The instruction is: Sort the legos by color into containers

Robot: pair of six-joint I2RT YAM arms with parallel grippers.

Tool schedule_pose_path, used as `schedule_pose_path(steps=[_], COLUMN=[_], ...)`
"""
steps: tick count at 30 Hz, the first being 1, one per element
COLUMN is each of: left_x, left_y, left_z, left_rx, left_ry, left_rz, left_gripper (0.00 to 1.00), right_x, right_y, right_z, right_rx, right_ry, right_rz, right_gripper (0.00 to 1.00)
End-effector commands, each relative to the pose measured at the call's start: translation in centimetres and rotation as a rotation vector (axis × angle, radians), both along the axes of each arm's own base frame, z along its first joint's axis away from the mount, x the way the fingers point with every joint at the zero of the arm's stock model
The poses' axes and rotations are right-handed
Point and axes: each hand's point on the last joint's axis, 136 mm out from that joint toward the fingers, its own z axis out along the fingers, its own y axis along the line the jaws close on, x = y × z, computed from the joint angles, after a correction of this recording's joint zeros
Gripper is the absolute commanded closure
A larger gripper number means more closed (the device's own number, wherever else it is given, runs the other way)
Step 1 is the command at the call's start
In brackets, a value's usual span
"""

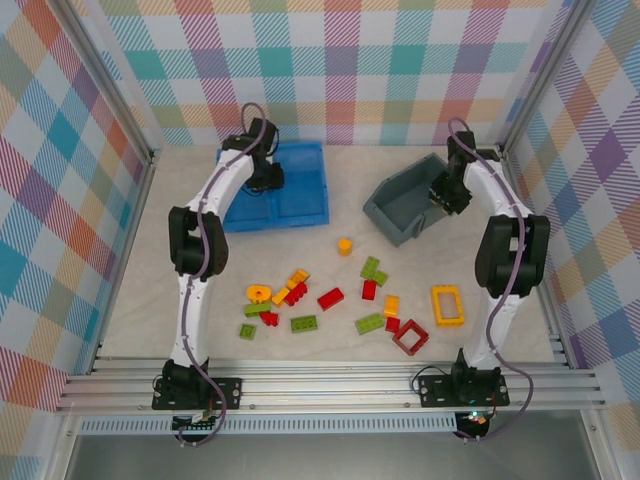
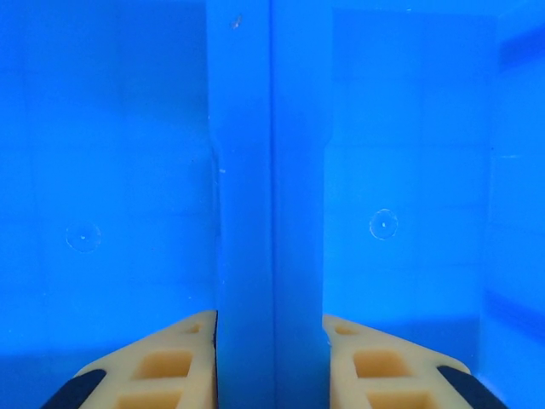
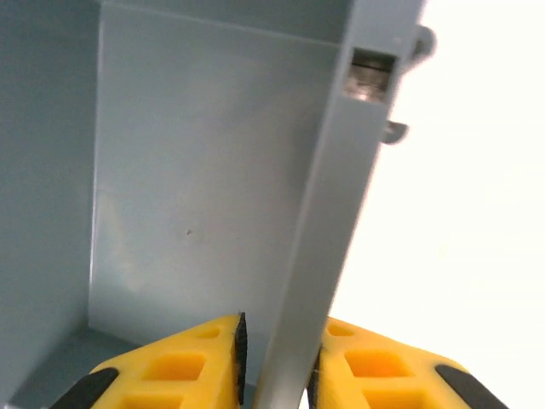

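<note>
Pastel plaid walls (image 1: 350,70) enclose a beige tabletop (image 1: 340,205). On its near half lie the small plastic lego bricks (image 1: 330,298) in red, green and yellow, all loose and outside both containers.

At far left, the left gripper (image 2: 271,328) is clenched on the central divider (image 2: 271,170) of the wide blue plastic bin (image 1: 300,160). At far right, the right gripper (image 3: 281,328) pinches one side wall (image 3: 315,256) of the narrow grey plastic bin (image 1: 395,205). Beyond that wall everything is washed out white.

From above, the wrists hide both sets of fingertips and part of each bin's floor.

Pastel plaid walls (image 1: 340,60) enclose a beige tabletop (image 1: 345,195).
</note>
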Motion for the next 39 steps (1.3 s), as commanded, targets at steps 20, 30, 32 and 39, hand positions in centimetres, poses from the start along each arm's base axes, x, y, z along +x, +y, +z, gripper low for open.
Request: schedule_pose_path(steps=[20,30,32,39], left_x=[-6.4,-3.0,-2.6,-3.3], left_y=[-5.9,-4.2,-4.3,-5.3], left_z=[1.7,-0.1,0.3,0.6], left_rx=[-0.024,-0.014,-0.005,-0.048], left_ry=[0.008,0.019,0.009,0.029], left_rz=[0.017,0.015,-0.003,-0.092], left_gripper=[1.00,1.00,1.00,1.00], right_x=[2.6,3.8,4.0,4.4], right_y=[8.8,9.8,9.1,8.7], right_z=[0.1,-0.9,-1.3,-1.8], right_rx=[-0.042,-0.039,-0.077,-0.074], right_ry=[-0.040,-0.032,-0.019,-0.009], right_rz=[0.764,0.821,0.825,0.805], right_gripper=[0.78,0.79,0.80,0.81])
